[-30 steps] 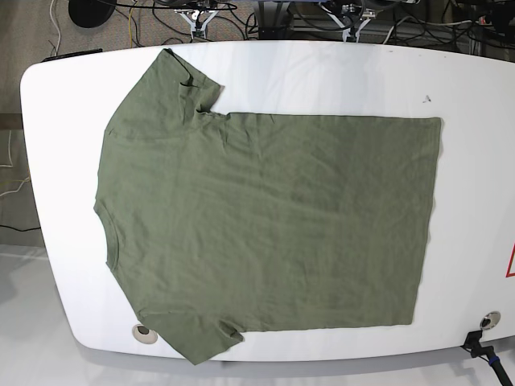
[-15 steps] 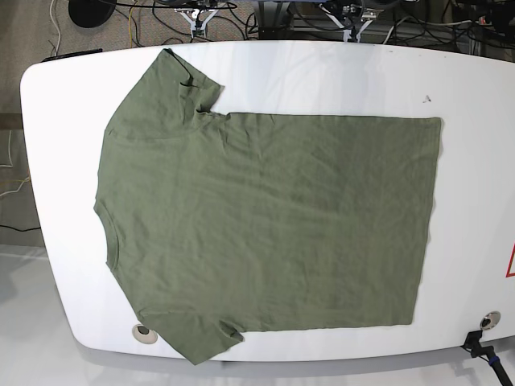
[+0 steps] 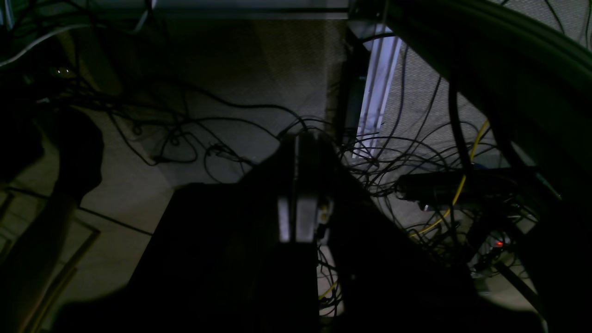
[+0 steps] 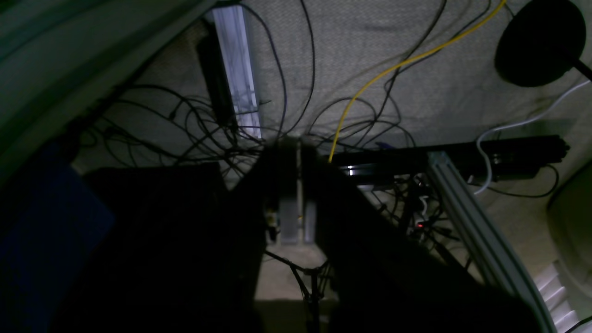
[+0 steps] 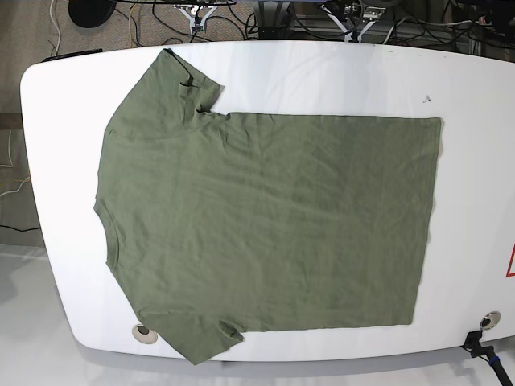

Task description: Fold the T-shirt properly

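Note:
The olive-green T-shirt lies spread flat on the white table, neck to the left, hem to the right, one sleeve at the far left and one at the near left. Both grippers hang beyond the table's far edge, over the cabled floor. The left gripper looks shut, its two fingers pressed together and empty. The right gripper looks the same, shut and empty. In the base view only their tips peek in at the top: the left gripper and the right gripper.
Tangled black cables and a yellow cable cover the floor behind the table. An aluminium frame rail runs there. Round holes sit in the table's near corners. A small dark mark is at the far right.
The T-shirt has not moved. The gripper tips at the top edge of the base view have shifted only slightly.

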You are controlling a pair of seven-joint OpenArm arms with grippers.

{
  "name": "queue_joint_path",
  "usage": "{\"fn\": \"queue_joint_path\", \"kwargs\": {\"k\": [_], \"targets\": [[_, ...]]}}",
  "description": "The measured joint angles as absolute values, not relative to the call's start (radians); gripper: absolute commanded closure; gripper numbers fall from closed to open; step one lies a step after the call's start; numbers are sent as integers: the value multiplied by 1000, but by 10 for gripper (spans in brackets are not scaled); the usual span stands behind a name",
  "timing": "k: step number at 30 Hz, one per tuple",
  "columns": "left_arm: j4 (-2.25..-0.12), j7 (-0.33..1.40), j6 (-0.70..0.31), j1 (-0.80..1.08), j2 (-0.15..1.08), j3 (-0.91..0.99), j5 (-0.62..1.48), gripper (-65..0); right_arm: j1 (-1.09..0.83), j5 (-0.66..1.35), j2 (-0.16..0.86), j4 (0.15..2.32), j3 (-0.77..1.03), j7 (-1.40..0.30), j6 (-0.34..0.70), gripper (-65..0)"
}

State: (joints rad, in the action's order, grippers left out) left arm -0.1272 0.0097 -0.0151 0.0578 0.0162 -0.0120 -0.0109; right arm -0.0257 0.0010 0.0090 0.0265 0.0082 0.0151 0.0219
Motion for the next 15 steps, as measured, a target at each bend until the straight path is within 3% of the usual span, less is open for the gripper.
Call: {"fn": "queue_joint_path", "kwargs": {"k": [15], "targets": [[-149,5,-15,97,17,-14,-11,0,-34,1,11,33,7,22,19,-6]]}}
